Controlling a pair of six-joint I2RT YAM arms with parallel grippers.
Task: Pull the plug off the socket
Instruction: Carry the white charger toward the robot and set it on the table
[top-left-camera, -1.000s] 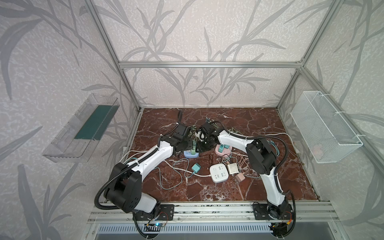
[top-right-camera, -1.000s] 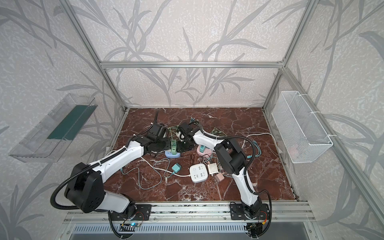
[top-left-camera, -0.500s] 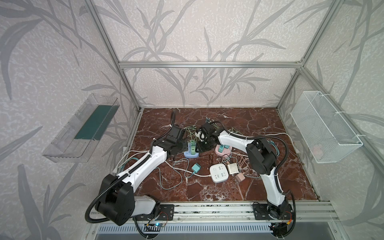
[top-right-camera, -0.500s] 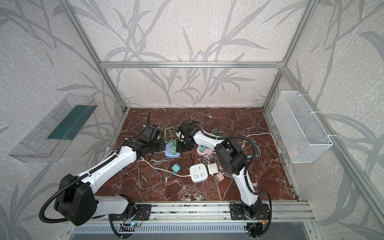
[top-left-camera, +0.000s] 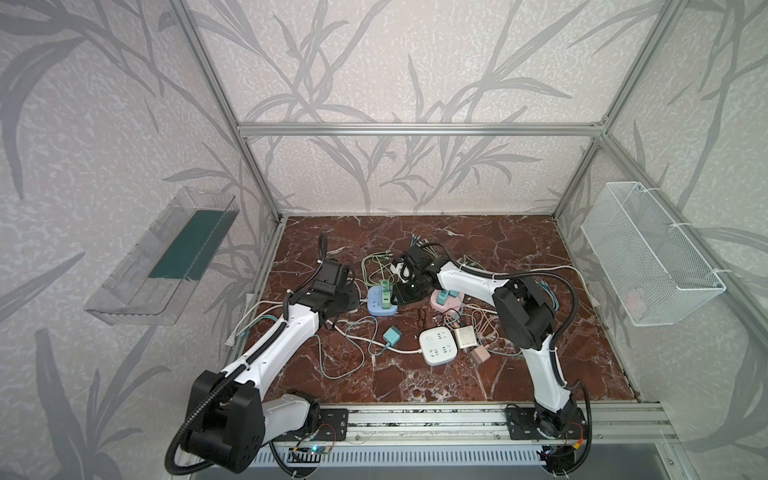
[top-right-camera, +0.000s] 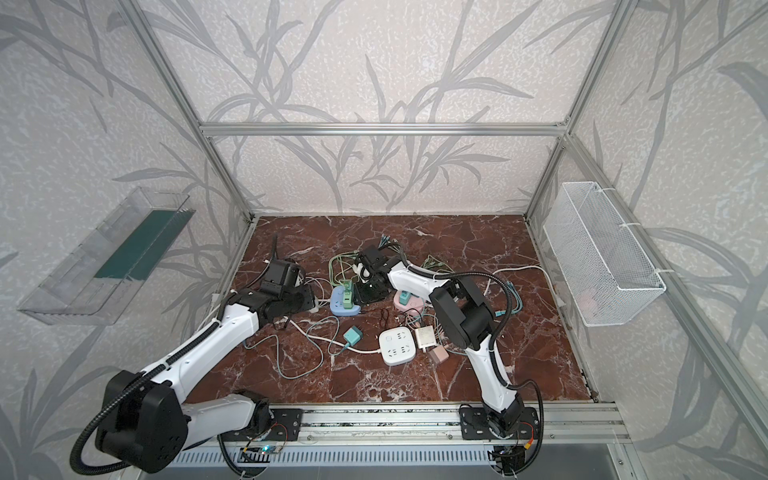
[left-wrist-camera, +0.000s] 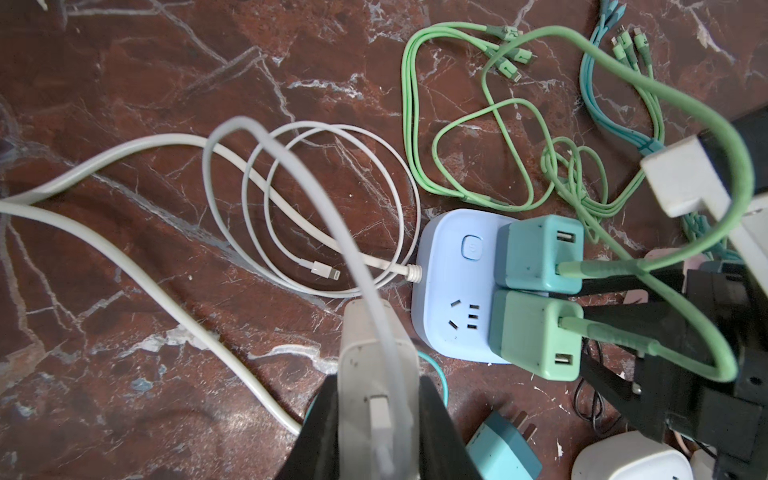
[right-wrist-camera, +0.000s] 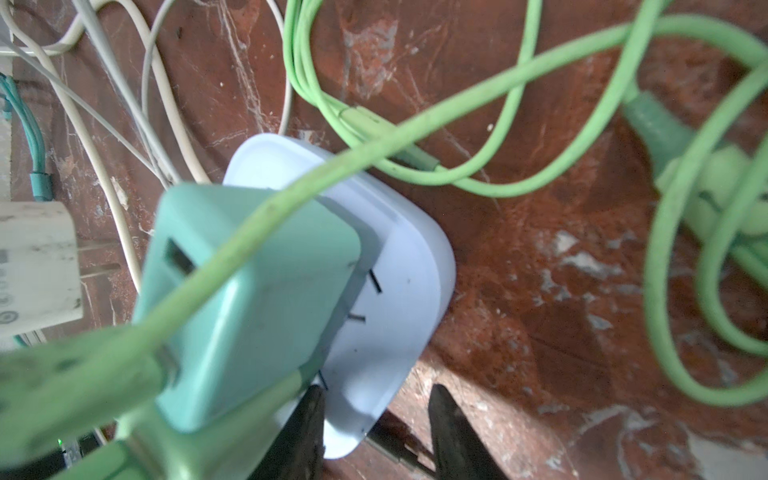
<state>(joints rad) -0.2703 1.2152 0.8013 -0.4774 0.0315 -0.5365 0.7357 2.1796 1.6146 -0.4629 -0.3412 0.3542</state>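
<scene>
Red-brown marble table (top-left-camera: 457, 241): we list its contents as follows.

Item one: blue socket (top-left-camera: 377, 302), lying flat just left of centre of the frame in both top views. We count two plugs seated in it, a teal plug (left-wrist-camera: 538, 253) and a green plug (left-wrist-camera: 534, 336), side by side, each with a green cable (left-wrist-camera: 469, 124) running out of it. One face of the socket (left-wrist-camera: 453, 286) shows bare slots.

Item two: white plug (left-wrist-camera: 376, 374), out of the socket and just beside it. The left gripper (left-wrist-camera: 378, 411) has both fingers (left-wrist-camera: 324, 419) pressed against its sides, and a white cable (left-wrist-camera: 332, 208) loops from it onto the table.

Item three: right gripper (right-wrist-camera: 376, 428), at the far side of the socket (right-wrist-camera: 399, 291). We see its fingers (right-wrist-camera: 453, 432) set a narrow way apart, a corner of the socket between them. One finger is against the socket, and a gap shows at the other.

Item four: white power strip (top-left-camera: 437, 345), lower centre of the frame, with a loose teal adapter (top-left-camera: 392, 335) to its left.

Item five: pink socket (top-left-camera: 446, 300), right of the blue one.

Item six: wire basket (top-left-camera: 648, 257) on the right wall and clear tray (top-left-camera: 162, 262) on the left wall.
</scene>
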